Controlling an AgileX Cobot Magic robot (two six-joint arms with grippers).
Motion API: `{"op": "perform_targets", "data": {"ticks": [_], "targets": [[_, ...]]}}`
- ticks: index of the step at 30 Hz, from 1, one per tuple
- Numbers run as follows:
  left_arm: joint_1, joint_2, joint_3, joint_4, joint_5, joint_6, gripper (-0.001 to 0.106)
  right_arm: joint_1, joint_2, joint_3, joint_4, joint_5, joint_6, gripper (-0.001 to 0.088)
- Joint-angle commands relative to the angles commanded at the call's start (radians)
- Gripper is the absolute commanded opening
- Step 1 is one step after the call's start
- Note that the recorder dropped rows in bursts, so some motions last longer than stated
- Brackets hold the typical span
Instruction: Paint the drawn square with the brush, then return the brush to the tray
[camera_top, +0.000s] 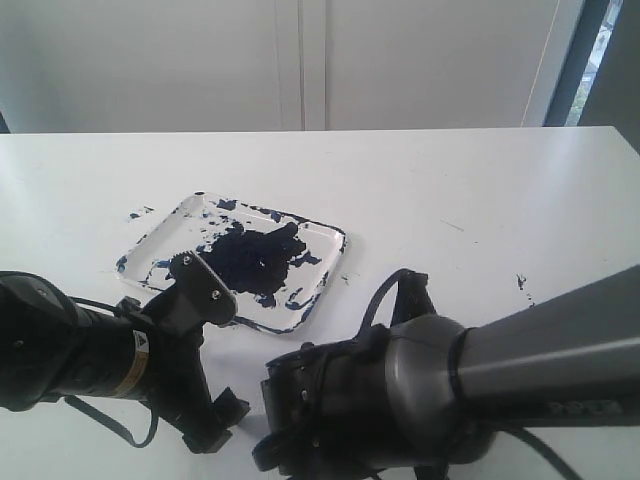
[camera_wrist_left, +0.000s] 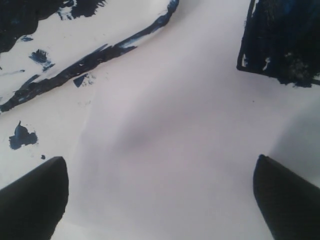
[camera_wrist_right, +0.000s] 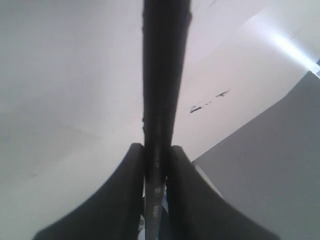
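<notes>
Brush (camera_wrist_right: 165, 60) clamped in R tool (camera_wrist_right: 156, 148). L tool (camera_wrist_left: 160, 161) spread wide, empty, held over worktop (camera_wrist_left: 175, 130) btwn tray (camera_wrist_left: 97, 55) & blue-daubed square (camera_wrist_left: 285, 40).

White tabletop (camera_top: 450, 180): far half, 10 to 2 o'clock from centre, is bare, w/ wide free room up to the back wall. Shallow white rectangular tray w/ blue-black paint blotch (camera_top: 160, 240) sits at approx 9-10 o'clock; low rim, the only raised obstacle on the surface. Flat dark paint specks (camera_top: 521, 283) at 3 o'clock block nothing.

Near edge is crowded: black left arm (camera_top: 70, 350) at 8 o'clock, bulky grey right arm (camera_top: 480, 380) from 4 to 6, narrow gap btwn them.

Left gripper (camera_wrist_left: 160, 170) jaws are wide apart, bare table btwn. Beyond its tips lie the tray rim and a dark-blue scribbled square w/ thin black outline (camera_wrist_left: 280, 40), w/ a clear lane btwn the two.

Right gripper (camera_wrist_right: 156, 150) is pinched tight on a long thin black-handled brush (camera_wrist_right: 165, 75).
</notes>
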Motion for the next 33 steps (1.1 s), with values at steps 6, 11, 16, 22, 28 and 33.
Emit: {"op": "perform_targets", "data": {"ticks": [6, 11, 16, 22, 28, 33], "targets": [[0.0, 0.0, 0.0, 0.0, 0.0, -0.017, 0.101, -0.031, -0.019, 0.0, -0.021, 0.0, 0.003, 0.0], [0.0, 0.0, 0.0, 0.0, 0.0, -0.02, 0.101, -0.084, -0.019, 0.0, -0.037, 0.0, 0.023, 0.0], [0.0, 0.0, 0.0, 0.0, 0.0, -0.021, 0.101, -0.105, -0.019, 0.0, -0.032, 0.0, 0.0, 0.0], [0.0, 0.0, 0.0, -0.003, 0.023, -0.021, 0.101, -0.12, -0.013, 0.0, -0.026, 0.0, -0.087, 0.0], [0.0, 0.0, 0.0, -0.01, 0.039, -0.021, 0.101, -0.12, 0.025, 0.0, -0.034, 0.0, -0.097, 0.0], [0.0, 0.0, 0.0, -0.01, 0.037, -0.021, 0.101, -0.12, 0.088, 0.0, -0.049, 0.0, -0.095, 0.0]]}}
